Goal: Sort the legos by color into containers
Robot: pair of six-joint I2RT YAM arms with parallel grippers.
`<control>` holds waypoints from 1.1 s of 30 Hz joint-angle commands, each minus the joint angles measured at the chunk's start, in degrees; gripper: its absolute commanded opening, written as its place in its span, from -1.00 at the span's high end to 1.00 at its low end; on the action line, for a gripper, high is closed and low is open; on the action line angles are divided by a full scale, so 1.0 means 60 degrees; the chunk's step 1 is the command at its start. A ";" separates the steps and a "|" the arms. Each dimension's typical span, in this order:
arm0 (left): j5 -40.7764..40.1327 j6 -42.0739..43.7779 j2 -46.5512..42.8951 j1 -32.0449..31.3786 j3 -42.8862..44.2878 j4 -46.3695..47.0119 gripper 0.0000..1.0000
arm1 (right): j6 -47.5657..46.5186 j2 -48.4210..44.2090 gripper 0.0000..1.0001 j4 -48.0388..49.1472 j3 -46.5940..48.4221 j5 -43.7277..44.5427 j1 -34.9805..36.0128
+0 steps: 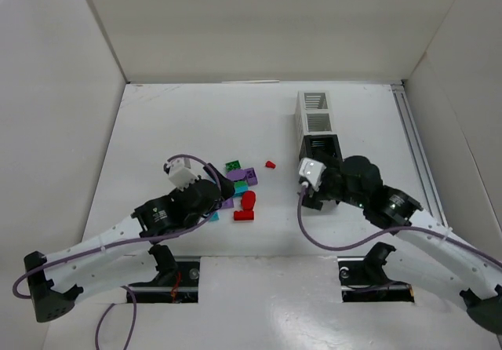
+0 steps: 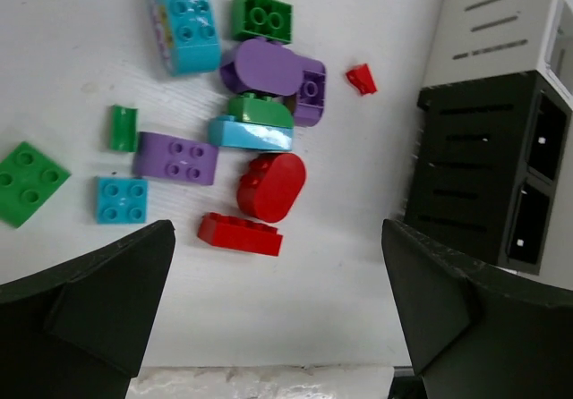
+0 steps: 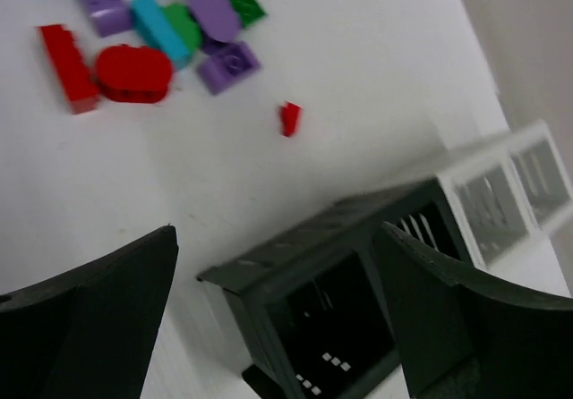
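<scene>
The legos lie in a loose heap (image 1: 239, 191) left of centre. In the left wrist view I see a red brick (image 2: 240, 233), a red oval piece (image 2: 270, 186), purple (image 2: 176, 157), cyan (image 2: 183, 25) and green (image 2: 261, 16) bricks, and a tiny red piece (image 2: 362, 79) lying apart. My left gripper (image 2: 277, 233) is open high above the table, holding nothing. The containers (image 1: 316, 122) form a row, white bins far and black bins near. My right gripper (image 3: 276, 233) hangs open and empty over the nearest black bin (image 3: 331, 283).
White walls close in the table on the left, back and right. A metal rail (image 1: 416, 154) runs along the right side. The tiny red piece (image 1: 270, 164) lies between the heap and the bins.
</scene>
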 commanded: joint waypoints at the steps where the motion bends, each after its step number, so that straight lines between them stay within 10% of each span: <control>1: -0.0628 -0.1486 -0.0272 -0.0021 0.0163 -0.1694 -1.00 | -0.0386 0.0398 -0.88 0.0816 0.0239 0.0216 0.1505; 5: -0.0717 -0.1399 -0.0609 -0.0021 0.0251 -0.1799 -1.00 | -0.0768 0.1760 -0.86 0.1619 0.0151 -0.0599 0.3016; 33: -0.0541 -0.1120 -0.1211 -0.0021 -0.0350 -0.1725 -1.00 | 0.0404 0.8368 -0.71 0.4552 0.0707 -0.1188 0.3443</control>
